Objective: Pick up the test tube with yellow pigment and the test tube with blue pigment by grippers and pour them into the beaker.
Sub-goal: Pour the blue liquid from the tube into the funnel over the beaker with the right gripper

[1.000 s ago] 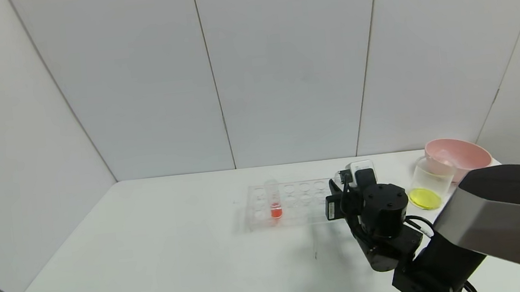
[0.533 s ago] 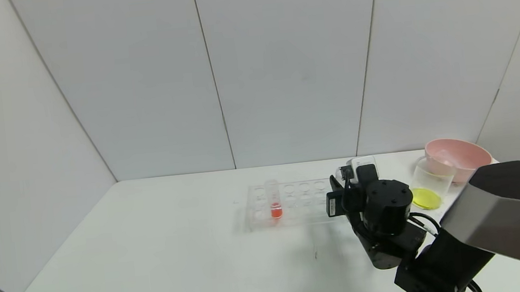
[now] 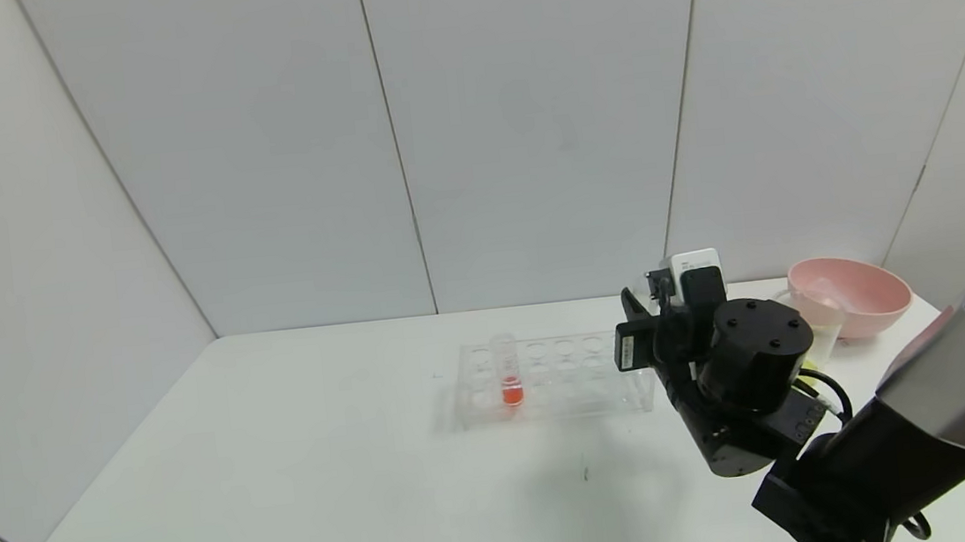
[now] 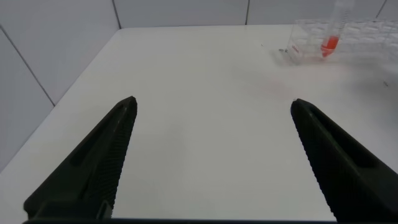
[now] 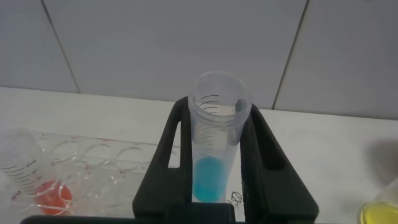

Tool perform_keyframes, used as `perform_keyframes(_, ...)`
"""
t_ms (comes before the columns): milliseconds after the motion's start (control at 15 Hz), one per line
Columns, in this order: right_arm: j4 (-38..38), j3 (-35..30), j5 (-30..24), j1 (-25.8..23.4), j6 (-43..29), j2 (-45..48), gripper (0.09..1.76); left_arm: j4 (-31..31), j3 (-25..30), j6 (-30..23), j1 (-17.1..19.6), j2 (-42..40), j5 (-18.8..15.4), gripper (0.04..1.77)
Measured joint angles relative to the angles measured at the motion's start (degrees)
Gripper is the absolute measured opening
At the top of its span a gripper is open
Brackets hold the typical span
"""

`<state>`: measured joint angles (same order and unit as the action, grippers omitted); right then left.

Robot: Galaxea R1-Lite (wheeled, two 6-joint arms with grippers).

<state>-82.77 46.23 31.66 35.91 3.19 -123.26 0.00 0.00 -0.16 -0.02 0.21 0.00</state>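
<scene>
My right gripper [image 3: 649, 332] is shut on the test tube with blue pigment [image 5: 213, 163] and holds it upright above the right end of the clear rack [image 3: 546, 382]. Cyan liquid sits in the tube's bottom. The beaker [image 3: 824, 341] stands just right of the gripper, mostly hidden behind the black wrist. Yellow liquid in its bottom shows at the edge of the right wrist view [image 5: 380, 215]. No test tube with yellow pigment is in view. My left gripper [image 4: 211, 107] is open and empty over bare table, far from the rack, and is not in the head view.
A tube with orange-red liquid [image 3: 508, 376] stands in the rack's left part and also shows in the right wrist view [image 5: 38, 182]. A pink bowl [image 3: 849, 294] sits behind the beaker near the table's right edge. White walls close the back and sides.
My right gripper has risen and moved right towards the beaker with the blue tube, lifting it above the rack. The wrist now hides most of the beaker.
</scene>
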Motion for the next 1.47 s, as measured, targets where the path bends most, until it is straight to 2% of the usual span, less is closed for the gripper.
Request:
perform_keyframes(467,0.0,0.0,-0.7,0.0,0.0,0.9,0.5,0.0,0.0,0.0,0.0,0.0,0.0,1.76)
perform_keyframes(867,0.8,-2.4,-12.2,-3.8,-0.3,5.2,0.5,0.0,0.0,0.0,0.0,0.0,0.0,1.76)
perform_keyframes(1067,3.0,-5.8,-22.3,-8.7,-0.5,9.1,0.5,0.0,0.0,0.0,0.0,0.0,0.0,1.76)
perform_keyframes(1267,7.4,-9.7,-35.7,-16.1,-0.6,14.2,0.5,0.0,0.0,0.0,0.0,0.0,0.0,1.76)
perform_keyframes(1467,18.3,-10.9,-51.0,-25.5,-0.6,20.1,0.5,0.0,0.0,0.0,0.0,0.0,0.0,1.76)
